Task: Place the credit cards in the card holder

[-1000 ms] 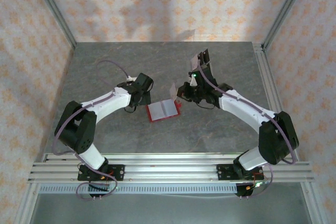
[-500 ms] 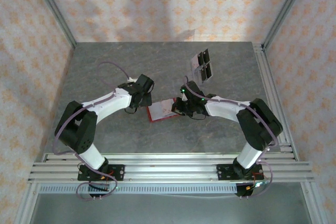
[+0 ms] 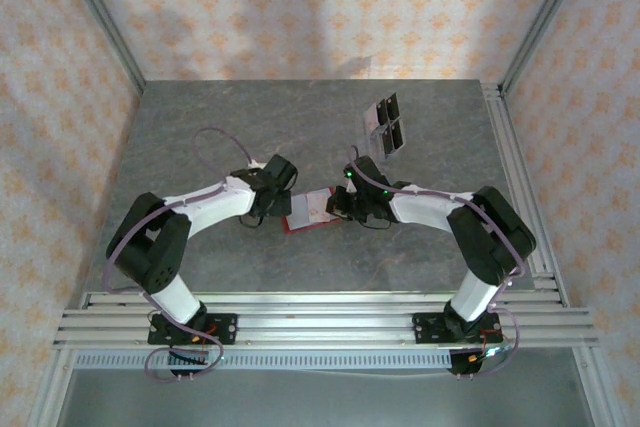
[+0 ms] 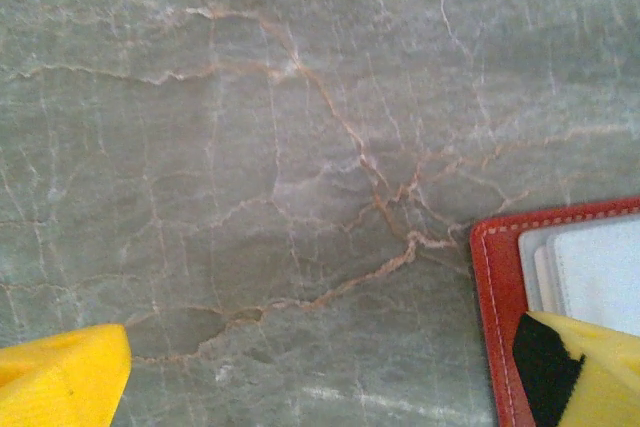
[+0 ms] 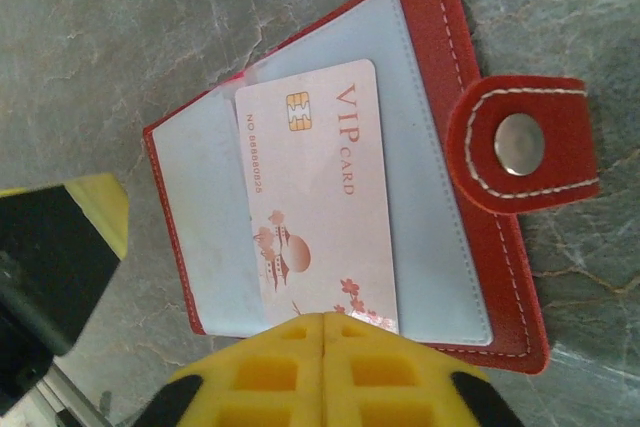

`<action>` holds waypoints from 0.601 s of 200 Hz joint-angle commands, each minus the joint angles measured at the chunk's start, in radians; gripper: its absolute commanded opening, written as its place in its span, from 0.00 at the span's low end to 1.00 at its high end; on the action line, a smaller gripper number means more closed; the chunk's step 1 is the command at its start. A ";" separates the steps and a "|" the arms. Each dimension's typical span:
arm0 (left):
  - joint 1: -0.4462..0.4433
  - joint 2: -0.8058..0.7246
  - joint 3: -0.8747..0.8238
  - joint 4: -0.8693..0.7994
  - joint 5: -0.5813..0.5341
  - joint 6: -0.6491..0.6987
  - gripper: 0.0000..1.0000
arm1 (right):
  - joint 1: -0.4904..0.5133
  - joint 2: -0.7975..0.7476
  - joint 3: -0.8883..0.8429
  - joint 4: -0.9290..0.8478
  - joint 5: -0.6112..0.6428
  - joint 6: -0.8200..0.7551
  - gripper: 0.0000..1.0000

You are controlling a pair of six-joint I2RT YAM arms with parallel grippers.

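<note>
The red card holder (image 3: 312, 209) lies opened flat on the grey table (image 3: 250, 117). At its left edge the left gripper (image 4: 325, 377) stands spread wide, one yellow fingertip (image 4: 585, 372) over the red border, grasping nothing. The right gripper (image 5: 322, 367) has its fingers pressed together, tips at the end of a pink VIP card (image 5: 315, 207) lying on the pale lining. Farther back stands a clear stand (image 3: 385, 122) with dark rectangles.
</note>
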 commanded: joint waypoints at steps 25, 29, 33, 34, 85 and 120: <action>-0.040 -0.031 -0.063 0.034 -0.010 -0.039 1.00 | -0.007 0.038 0.033 -0.016 0.033 -0.038 0.30; -0.041 -0.031 -0.066 0.038 -0.011 -0.039 1.00 | -0.009 0.044 0.036 -0.021 0.034 -0.039 0.31; -0.041 -0.031 -0.068 0.045 -0.011 -0.041 1.00 | -0.008 0.049 0.041 -0.023 0.031 -0.042 0.32; -0.043 -0.031 -0.069 0.047 -0.011 -0.041 1.00 | -0.009 0.050 0.042 -0.024 0.032 -0.043 0.32; -0.063 -0.046 -0.034 0.085 0.009 -0.027 1.00 | -0.030 0.092 0.072 -0.035 0.026 -0.052 0.34; -0.079 -0.016 0.013 0.100 0.033 -0.023 1.00 | -0.053 0.089 0.069 -0.011 0.011 -0.034 0.34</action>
